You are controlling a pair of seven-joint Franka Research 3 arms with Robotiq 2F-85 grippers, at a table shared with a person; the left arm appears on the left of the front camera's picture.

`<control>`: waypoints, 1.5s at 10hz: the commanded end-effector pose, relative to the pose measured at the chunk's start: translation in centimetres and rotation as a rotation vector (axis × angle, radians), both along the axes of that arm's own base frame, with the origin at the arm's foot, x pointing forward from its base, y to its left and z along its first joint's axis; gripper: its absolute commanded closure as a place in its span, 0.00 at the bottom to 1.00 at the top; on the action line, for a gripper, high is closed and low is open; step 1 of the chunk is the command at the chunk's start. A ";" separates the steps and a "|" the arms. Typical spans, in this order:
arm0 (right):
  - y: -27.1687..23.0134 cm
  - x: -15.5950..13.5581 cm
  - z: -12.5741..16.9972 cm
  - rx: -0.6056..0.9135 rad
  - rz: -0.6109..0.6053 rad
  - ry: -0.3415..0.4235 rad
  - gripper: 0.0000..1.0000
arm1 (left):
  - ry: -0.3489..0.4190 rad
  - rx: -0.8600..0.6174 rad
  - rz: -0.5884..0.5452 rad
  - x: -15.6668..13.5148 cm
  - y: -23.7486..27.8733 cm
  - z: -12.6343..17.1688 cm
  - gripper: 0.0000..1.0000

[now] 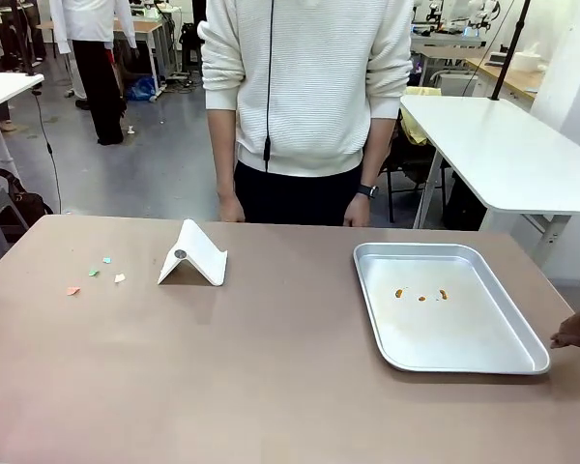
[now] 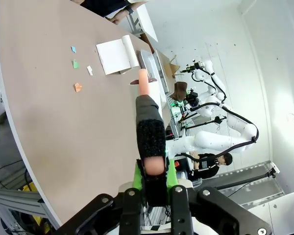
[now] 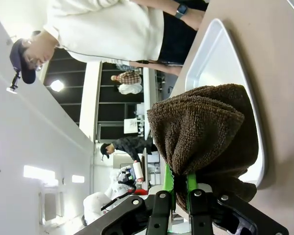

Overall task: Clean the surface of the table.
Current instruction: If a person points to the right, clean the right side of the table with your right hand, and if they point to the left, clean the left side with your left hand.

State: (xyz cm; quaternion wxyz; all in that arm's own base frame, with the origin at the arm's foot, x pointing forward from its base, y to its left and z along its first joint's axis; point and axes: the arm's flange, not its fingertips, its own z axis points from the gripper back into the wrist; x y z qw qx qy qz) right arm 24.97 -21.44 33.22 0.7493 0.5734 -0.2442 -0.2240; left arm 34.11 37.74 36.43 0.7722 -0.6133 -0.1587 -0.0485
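- Spreading across the front view, the wide, matte brownish-taupe table carries a shiny silver rectangular tray on its right half. A few small orange crumbs lie in the tray.
- A white folded card stand sits left of centre. Small coloured paper scraps lie scattered on the bare top just to its left.
- A person in a white knitted sweater stands at the far side, both hands down at the table's edge.
- The room behind has a grey floor, a white-topped table at the right, and other people farther off.
- The left gripper has its green pads clenched on a slim tool with a black fuzzy band, a grey sleeve and a peach tip. The table top stretches ahead of these fingers and to the picture's left, and the tool's tip points toward the white stand.
- The right gripper pinches a dark brown terry cloth, bunched above its fingers. The tray lies directly behind the cloth, with the table top beyond at the upper right.
- In the front view the cloth is at the right edge, just beside the tray's near corner. Whether it touches the top cannot be told.
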 end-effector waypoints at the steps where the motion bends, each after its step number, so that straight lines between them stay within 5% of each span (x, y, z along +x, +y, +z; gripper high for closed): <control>1: 0.0 -0.3 0.7 -0.001 0.007 -0.010 1.00 | -0.013 0.002 -0.005 -0.1 -0.1 0.2 1.00; 15: 0.0 -0.3 0.7 -0.001 0.007 -0.010 1.00 | -0.013 0.002 -0.005 -0.1 -0.1 0.2 1.00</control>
